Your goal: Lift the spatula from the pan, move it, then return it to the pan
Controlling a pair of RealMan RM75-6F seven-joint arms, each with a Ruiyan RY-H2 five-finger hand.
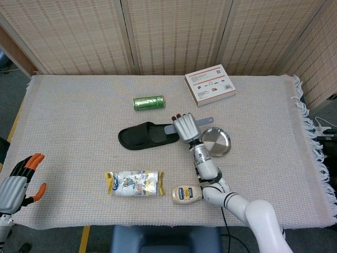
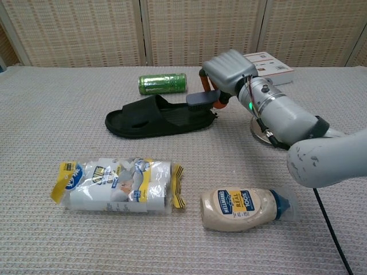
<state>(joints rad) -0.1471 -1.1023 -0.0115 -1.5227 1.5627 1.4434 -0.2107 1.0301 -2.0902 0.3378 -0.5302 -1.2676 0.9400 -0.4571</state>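
Observation:
My right hand (image 1: pixel 185 127) (image 2: pixel 228 70) holds the grey spatula (image 1: pixel 170 128) (image 2: pixel 199 98) in the air above the heel end of the black slipper (image 1: pixel 146 136) (image 2: pixel 155 117). The spatula's handle end (image 1: pixel 207 120) pokes out to the right of the hand in the head view. The small round metal pan (image 1: pixel 216 142) lies on the cloth to the right of the hand; in the chest view only a sliver of the pan (image 2: pixel 258 129) shows behind my forearm. My left hand (image 1: pixel 18 181) hangs open off the table's front left corner.
A green can (image 1: pixel 148 102) (image 2: pixel 163 83) lies behind the slipper. A white box (image 1: pixel 209 84) (image 2: pixel 267 59) sits at the back right. A packet of wrapped rolls (image 1: pixel 132 183) (image 2: pixel 117 185) and a mayonnaise bottle (image 1: pixel 187 194) (image 2: pixel 243 209) lie near the front edge.

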